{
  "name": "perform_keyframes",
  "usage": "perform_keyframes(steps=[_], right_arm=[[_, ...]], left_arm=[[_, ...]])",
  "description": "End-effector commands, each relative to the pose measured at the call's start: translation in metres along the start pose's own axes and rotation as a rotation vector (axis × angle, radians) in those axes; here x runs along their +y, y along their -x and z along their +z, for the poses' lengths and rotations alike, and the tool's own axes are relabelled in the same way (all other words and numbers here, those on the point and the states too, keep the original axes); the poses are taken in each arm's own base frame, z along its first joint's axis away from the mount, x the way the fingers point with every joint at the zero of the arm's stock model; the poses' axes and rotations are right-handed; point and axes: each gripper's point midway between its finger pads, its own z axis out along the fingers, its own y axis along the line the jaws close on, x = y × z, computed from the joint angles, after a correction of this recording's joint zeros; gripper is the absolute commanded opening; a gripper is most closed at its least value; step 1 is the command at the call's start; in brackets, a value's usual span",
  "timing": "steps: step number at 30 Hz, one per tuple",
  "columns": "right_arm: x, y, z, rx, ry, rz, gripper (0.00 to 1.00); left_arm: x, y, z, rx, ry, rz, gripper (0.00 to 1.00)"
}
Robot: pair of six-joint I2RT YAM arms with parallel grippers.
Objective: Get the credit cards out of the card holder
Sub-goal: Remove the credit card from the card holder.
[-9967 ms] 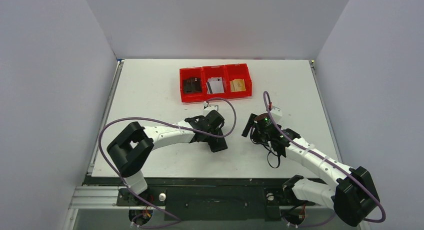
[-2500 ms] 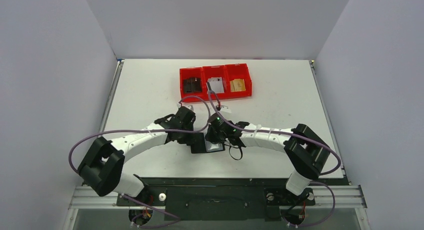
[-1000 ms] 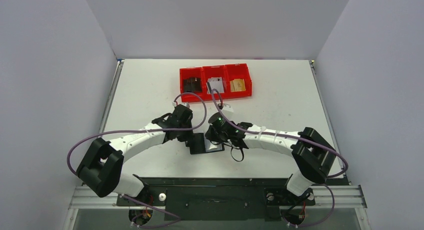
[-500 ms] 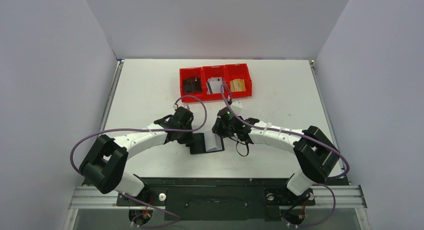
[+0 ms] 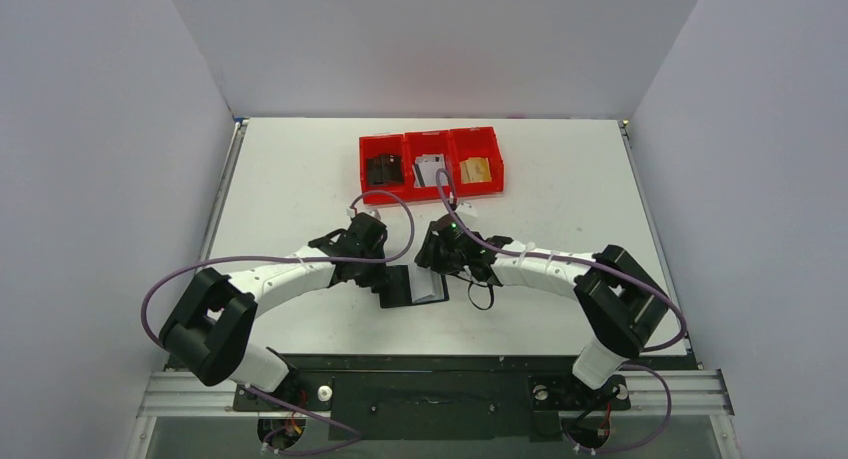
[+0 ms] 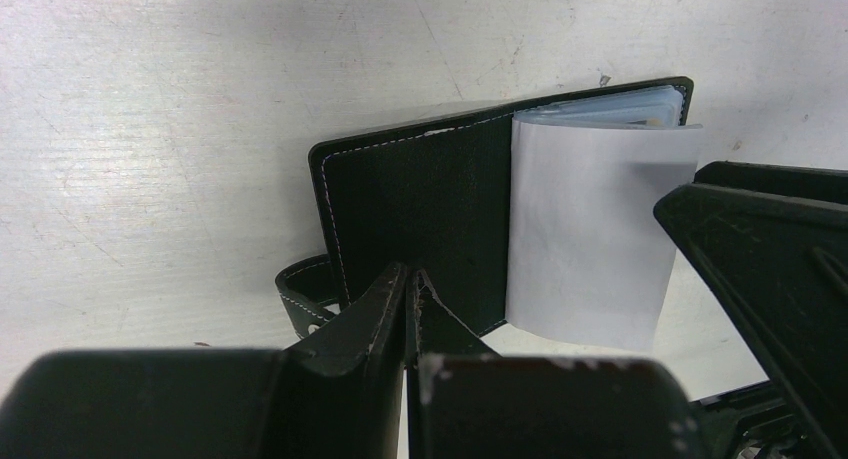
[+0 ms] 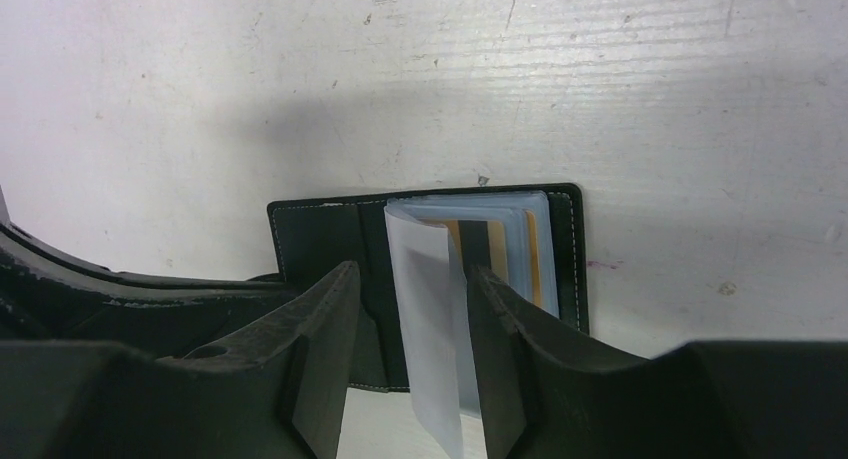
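Card holder: the small black folding wallet (image 5: pixel 398 288) (image 6: pixel 420 199) (image 7: pixel 320 229) lies opened flat on the white table (image 5: pixel 300 179), near the front edge and between the two grippers, well apart from the bins.
Snap strap: a short black stitched strap (image 6: pixel 300 297) sticks out from the left cover's outer edge.
Clear sleeve: a glossy, translucent white page (image 5: pixel 430 287) (image 6: pixel 590 239) (image 7: pixel 425 309) stands lifted off the stack of sleeves on the right half.
Credit card: a gold card with a dark stripe (image 7: pixel 510 254) shows inside the sleeves that lie flat against the right cover.
Left gripper: the left gripper (image 5: pixel 380 272) (image 6: pixel 410 279) has its fingers pressed together. Its tips rest on the near edge of the left cover.
Right gripper: the right gripper (image 5: pixel 432 269) (image 7: pixel 412 272) is spread, one finger on each side of the lifted page. The page stands closer to one finger; whether they touch cannot be told.
Bins: a row of three red plastic bins (image 5: pixel 432 132) sits at the far side of the table. It holds a black item (image 5: pixel 382 169) on the left, a white-grey card (image 5: pixel 432 169) in the middle and a gold-tan card (image 5: pixel 475 169) on the right.
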Motion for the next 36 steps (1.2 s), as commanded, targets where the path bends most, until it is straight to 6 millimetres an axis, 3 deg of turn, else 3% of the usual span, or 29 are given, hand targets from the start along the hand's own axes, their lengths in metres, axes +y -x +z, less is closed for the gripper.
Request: perform_keyframes(steps=[1,11,17,28,36], right_arm=[[0.014,0.003,0.008,0.001,0.05,0.01,0.41],[0.021,0.005,0.006,0.0,0.069,0.02,0.41],[0.048,0.0,-0.004,0.034,0.158,0.034,0.41],[0.079,-0.017,0.006,0.092,0.235,0.05,0.41],[0.084,-0.033,0.026,0.135,0.233,0.057,0.41]], left_arm=[[-0.008,0.008,0.0,-0.025,-0.038,0.001,0.0],[-0.01,0.011,-0.006,-0.04,-0.046,0.006,0.0],[-0.013,0.014,-0.012,-0.049,-0.058,0.009,0.0],[-0.012,0.028,-0.049,-0.12,-0.057,0.022,0.0],[0.003,0.026,-0.076,-0.155,-0.034,0.023,0.0]])
